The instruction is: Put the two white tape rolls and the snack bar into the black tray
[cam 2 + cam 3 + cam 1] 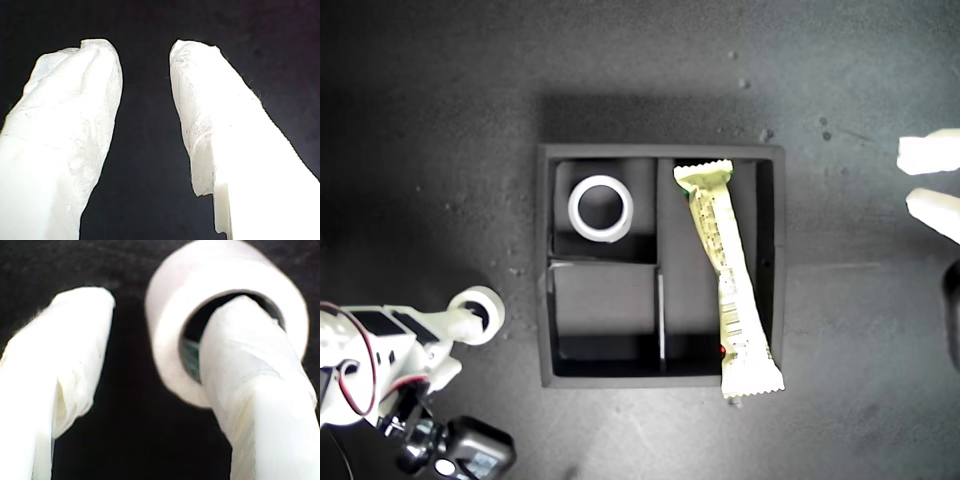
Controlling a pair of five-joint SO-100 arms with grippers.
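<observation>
Your second gripper has one finger through a tape roll, jaws apart; your first gripper gapes empty.

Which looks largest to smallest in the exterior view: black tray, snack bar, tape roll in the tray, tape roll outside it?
1. black tray
2. snack bar
3. tape roll in the tray and tape roll outside it: too alike to rank; the second is partly hidden and possibly lifted.

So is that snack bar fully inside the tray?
Not fully. The snack bar lies slanted in the black tray's tall compartment, one crinkled end sticking out over the wall.
</observation>
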